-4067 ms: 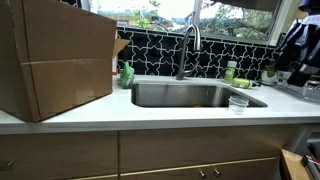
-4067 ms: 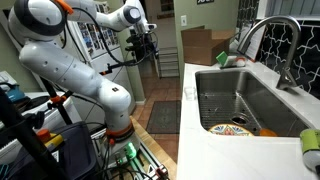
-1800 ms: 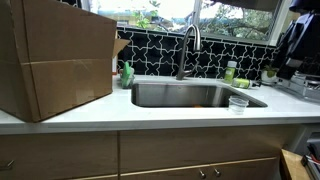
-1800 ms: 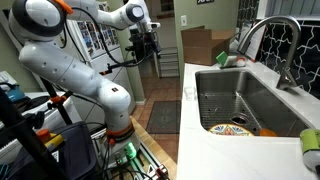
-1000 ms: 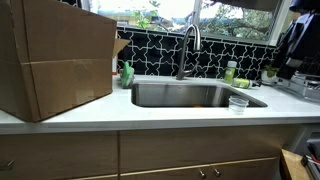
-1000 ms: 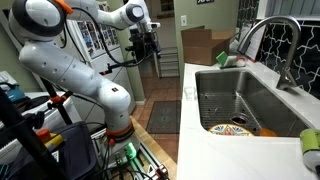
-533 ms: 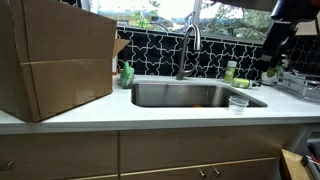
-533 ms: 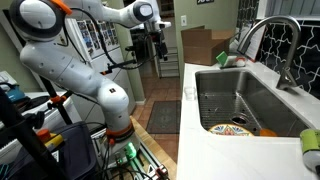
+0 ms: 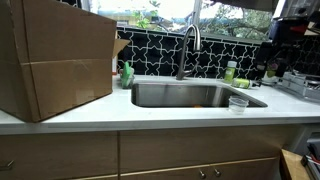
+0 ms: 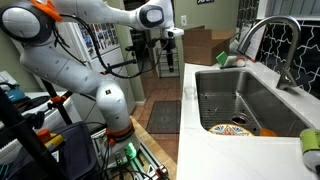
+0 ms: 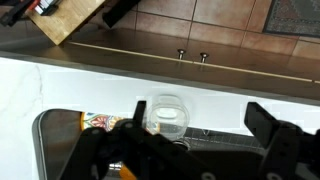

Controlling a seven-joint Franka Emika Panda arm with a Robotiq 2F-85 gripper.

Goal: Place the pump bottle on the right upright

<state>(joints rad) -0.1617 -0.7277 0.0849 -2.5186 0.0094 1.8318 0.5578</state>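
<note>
The pump bottle (image 9: 231, 72) is a small pale green shape on the counter behind the sink's right end, too small to tell how it stands. A pale green body (image 10: 311, 150), cut off by the frame edge, looks like the same bottle. My gripper (image 9: 281, 45) hangs high above the right end of the counter, well clear of the bottle. In an exterior view the gripper (image 10: 170, 45) is out in front of the counter. In the wrist view the gripper (image 11: 200, 140) is open, with nothing between its fingers; the bottle is not in that view.
A clear plastic cup (image 9: 238, 102) stands on the front counter by the sink's (image 9: 190, 95) right corner, directly below the wrist camera (image 11: 165, 115). Behind the sink rises the faucet (image 9: 188, 45). A brighter green item (image 9: 126, 73) and a big cardboard box (image 9: 55, 65) sit at the left.
The arm has swung toward the counter, and the gripper now shows above the counter's right end. Its jaws stay open. The bottle and the cup have not moved.
</note>
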